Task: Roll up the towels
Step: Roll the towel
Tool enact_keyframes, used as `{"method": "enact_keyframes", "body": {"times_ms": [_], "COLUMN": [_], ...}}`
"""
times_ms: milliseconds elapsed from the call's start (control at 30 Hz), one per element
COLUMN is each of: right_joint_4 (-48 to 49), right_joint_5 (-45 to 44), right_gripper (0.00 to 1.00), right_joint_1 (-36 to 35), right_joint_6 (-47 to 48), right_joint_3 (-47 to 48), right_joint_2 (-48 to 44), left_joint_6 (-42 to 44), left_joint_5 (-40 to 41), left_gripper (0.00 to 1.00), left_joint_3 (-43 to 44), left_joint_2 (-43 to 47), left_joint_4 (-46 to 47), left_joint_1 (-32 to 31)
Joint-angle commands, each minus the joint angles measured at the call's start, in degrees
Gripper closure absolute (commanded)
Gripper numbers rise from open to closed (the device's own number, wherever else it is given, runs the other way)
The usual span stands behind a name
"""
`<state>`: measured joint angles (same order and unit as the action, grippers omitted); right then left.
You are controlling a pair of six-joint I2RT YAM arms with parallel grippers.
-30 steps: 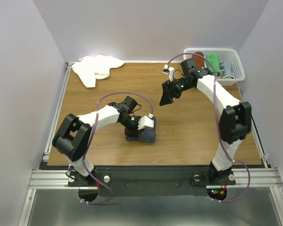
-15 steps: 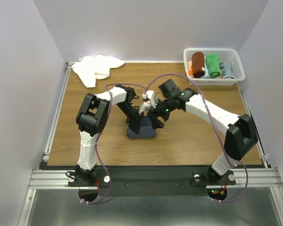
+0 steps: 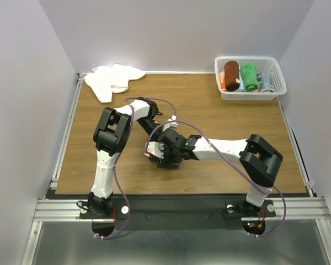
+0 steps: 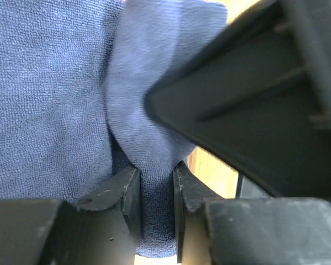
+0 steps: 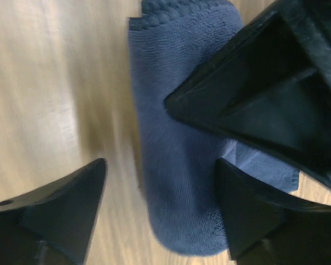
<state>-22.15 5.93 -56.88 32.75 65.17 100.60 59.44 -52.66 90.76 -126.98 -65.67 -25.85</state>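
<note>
Blue towel (image 5: 176,165): near table (image 3: 276,127) centre, apparently rolled. Pinched at a fold by left gripper (image 4: 156,182); straddled by right gripper (image 5: 161,165), jaws spread. Finishing roll. Next: close right squarely on roll, release left. Then white towel (image 3: 113,80), crumpled far-left.

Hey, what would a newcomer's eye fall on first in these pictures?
At the middle of the table, the left gripper pinches a fold of the blue towel while the right gripper stands open astride it. A crumpled white towel lies at the far left corner. A basket at the far right holds a brown roll and a green roll.
</note>
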Motion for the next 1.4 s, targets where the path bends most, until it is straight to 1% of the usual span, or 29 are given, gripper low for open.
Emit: {"method": "enact_keyframes", "body": {"times_ms": [0, 33, 67, 100, 167, 200, 233, 333, 367, 400, 433, 500, 533, 600, 700, 767, 833, 867, 900, 933, 967, 1000, 1067, 1100, 1133, 1167, 1200, 1267, 1367], "right_joint_4": [7.12, 7.30, 7.73, 7.82, 7.65, 7.65, 7.56, 4.85, 2.31, 1.16, 0.10, -2.54, -3.15, -5.52, -9.04, -10.62, -12.03, -13.52, -14.23, -15.02, -16.59, -17.48, -19.58, -20.20, -20.73, -22.22, -23.10, -25.12, -27.15], "right_joint_5": [-3.82, -3.91, -3.74, -3.48, -2.17, -1.55, -0.58, 3.72, 6.43, 7.76, 9.34, 13.74, 15.49, 20.24, 27.53, 32.70, 35.54, 38.86, 40.54, 42.21, 45.36, 46.96, 49.69, 51.61, 52.50, 54.86, 56.19, 59.26, 60.33], "right_gripper": [0.25, 0.30, 0.40, 0.64, 0.80, 0.94, 0.99, 0.99, 0.99, 0.99, 0.99, 0.99, 0.99, 0.99, 0.99, 0.99, 0.99, 0.99, 0.99, 0.99, 1.00, 1.00, 1.00, 0.99, 0.99, 0.99, 0.99, 0.99, 0.99], "right_joint_1": [-0.16, -0.25, -0.16, -0.25, -0.16, -0.07, 0.02, 0.63, 1.33, 1.68, 2.30, 4.13, 4.93, 7.21, 10.72, 12.40, 14.34, 14.95, 16.35, 16.89, 17.50, 18.55, 19.44, 19.70, 20.40, 20.76, 21.46, 21.99, 22.17], "right_joint_6": [2.58, 2.58, 2.67, 2.75, 2.49, 1.88, 1.62, 0.82, 0.30, 0.29, -0.31, -1.28, -2.33, -3.65, -4.62, -5.85, -6.91, -6.83, -7.09, -7.35, -7.27, -7.09, -6.39, -6.21, -5.69, -5.33, -4.29, -3.58, -1.90], "right_joint_3": [-1.62, -2.58, -3.20, -3.73, -5.30, -6.10, -6.63, -7.51, -6.99, -6.72, -6.37, -5.32, -4.88, -2.78, 0.13, 2.50, 4.34, 6.01, 6.89, 7.69, 8.48, 9.88, 11.12, 11.73, 12.87, 13.40, 14.54, 15.34, 16.66], "right_joint_2": [1.62, 1.79, 1.71, 1.53, 0.57, -0.74, -1.54, -3.21, -3.04, -3.04, -2.95, -2.34, -2.16, -0.93, 2.58, 4.16, 7.23, 8.46, 10.30, 11.54, 12.42, 14.34, 15.94, 16.90, 18.48, 19.45, 20.25, 22.44, 24.46], "left_joint_6": [4.28, 4.28, 4.28, 4.37, 3.76, 3.67, 3.49, 3.14, 2.96, 3.14, 3.05, 2.87, 2.79, 2.09, 0.25, -2.57, -4.41, -6.42, -6.88, -7.23, -7.67, -7.76, -6.89, -6.79, -6.53, -6.27, -5.92, -5.65, -3.29], "left_joint_5": [7.58, 7.49, 7.31, 7.14, 7.05, 6.88, 6.79, 5.21, 3.46, 3.45, 2.23, 0.82, 0.46, -0.15, 0.54, 1.86, 4.40, 5.28, 6.51, 7.30, 8.53, 11.85, 15.64, 17.66, 21.95, 23.82, 26.62, 29.10, 33.84], "left_gripper": [0.68, 0.68, 0.66, 0.62, 0.59, 0.53, 0.51, 0.43, 0.35, 0.35, 0.30, 0.25, 0.21, 0.17, 0.17, 0.16, 0.16, 0.16, 0.17, 0.16, 0.16, 0.13, 0.11, 0.09, 0.07, 0.06, 0.03, 0.01, 0.01], "left_joint_3": [0.12, 0.12, -0.06, -0.32, -1.02, -1.37, -1.64, -2.87, -3.83, -4.36, -4.80, -6.12, -6.64, -8.58, -12.79, -17.52, -21.39, -25.94, -28.33, -30.71, -35.08, -37.21, -41.35, -45.54, -47.50, -50.91, -52.43, -55.93, -59.02], "left_joint_2": [-2.31, -2.14, -1.87, -1.26, -0.12, 1.45, 2.34, 6.82, 9.44, 10.60, 11.83, 15.42, 16.75, 20.86, 27.10, 30.81, 37.04, 39.50, 44.83, 47.58, 50.40, 55.47, 60.33, 64.71, 66.75, 68.51, 71.23, 72.92, 73.01], "left_joint_4": [6.52, 6.52, 6.52, 6.69, 7.31, 7.74, 7.92, 8.97, 9.50, 9.51, 9.86, 10.12, 10.30, 11.61, 14.77, 20.04, 25.83, 28.29, 32.23, 34.10, 35.86, 39.01, 41.84, 43.50, 46.74, 48.16, 51.05, 54.05, 59.15], "left_joint_1": [0.53, 0.45, 0.53, 0.53, 0.97, 1.23, 1.58, 3.60, 5.44, 6.15, 7.03, 9.57, 10.46, 13.08, 15.47, 17.05, 17.41, 17.41, 17.32, 17.06, 15.75, 14.61, 11.62, 7.87, 5.31, 3.10, -1.18, -4.81, -12.28]}}
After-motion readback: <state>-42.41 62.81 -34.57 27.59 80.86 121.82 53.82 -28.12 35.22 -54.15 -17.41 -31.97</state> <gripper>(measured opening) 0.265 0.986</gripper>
